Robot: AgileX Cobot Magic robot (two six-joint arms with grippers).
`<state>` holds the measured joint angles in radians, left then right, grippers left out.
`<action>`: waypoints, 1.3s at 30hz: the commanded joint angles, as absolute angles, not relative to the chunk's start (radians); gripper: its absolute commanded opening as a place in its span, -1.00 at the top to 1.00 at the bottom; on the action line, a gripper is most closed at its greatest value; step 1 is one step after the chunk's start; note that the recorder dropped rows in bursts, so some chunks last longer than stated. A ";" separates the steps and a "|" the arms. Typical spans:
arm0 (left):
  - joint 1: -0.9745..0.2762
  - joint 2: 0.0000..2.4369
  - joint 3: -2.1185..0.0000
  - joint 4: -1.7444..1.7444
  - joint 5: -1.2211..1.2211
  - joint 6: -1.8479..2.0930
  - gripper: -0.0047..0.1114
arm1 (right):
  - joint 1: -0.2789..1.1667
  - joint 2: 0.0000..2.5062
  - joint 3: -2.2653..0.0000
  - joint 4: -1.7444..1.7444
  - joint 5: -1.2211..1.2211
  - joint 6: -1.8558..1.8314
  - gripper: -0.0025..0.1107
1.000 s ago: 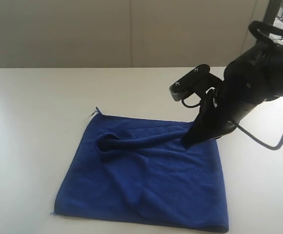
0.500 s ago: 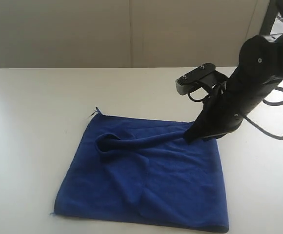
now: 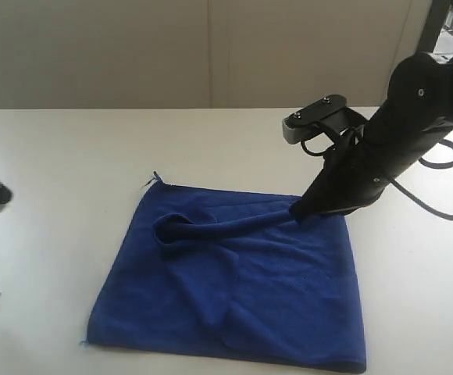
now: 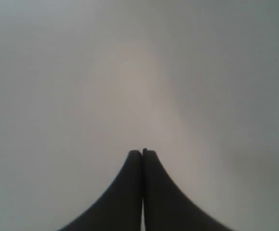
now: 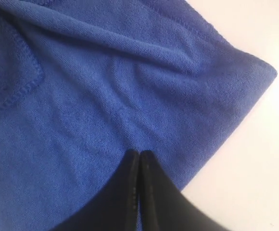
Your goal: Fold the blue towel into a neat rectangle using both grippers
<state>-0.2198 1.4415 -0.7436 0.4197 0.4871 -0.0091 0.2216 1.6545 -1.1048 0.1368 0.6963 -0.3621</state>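
**Holding a closed right gripper [image 3: 296,212] over the blue towel [image 3: 234,289]**

The towel, soft looped terry with stitched hems, lies spread on the smooth white table [image 3: 70,148], with a raised ridge across its far half. The tapered black gripper hovers over it near the far right corner. The left gripper [image 4: 142,154], also closed and empty, hangs well apart.

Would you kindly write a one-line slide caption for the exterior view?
Right gripper, shut, hovers above the rumpled blue towel near its far right corner on the white table.
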 commanded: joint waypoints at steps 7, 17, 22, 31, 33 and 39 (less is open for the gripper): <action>-0.766 1.591 -1.242 0.040 0.594 0.356 0.92 | 0.217 1.653 -1.103 0.141 0.765 -0.364 0.96; -0.782 1.765 -1.254 0.015 0.381 0.359 0.92 | 0.200 1.658 -1.017 0.078 0.594 -0.334 0.96; -0.782 1.840 -1.254 -0.045 0.334 0.359 0.92 | 0.198 1.713 -1.015 0.080 0.610 -0.332 0.96; -0.782 1.896 -1.256 -0.045 0.287 0.397 0.39 | 0.198 1.793 -1.036 0.102 0.622 -0.332 0.96; -0.782 1.904 -1.256 -0.045 0.268 0.401 0.28 | 0.198 1.800 -1.036 0.104 0.621 -0.332 0.96; -0.782 1.931 -1.256 -0.045 0.254 0.424 0.24 | 0.198 1.816 -1.036 0.104 0.624 -0.332 0.96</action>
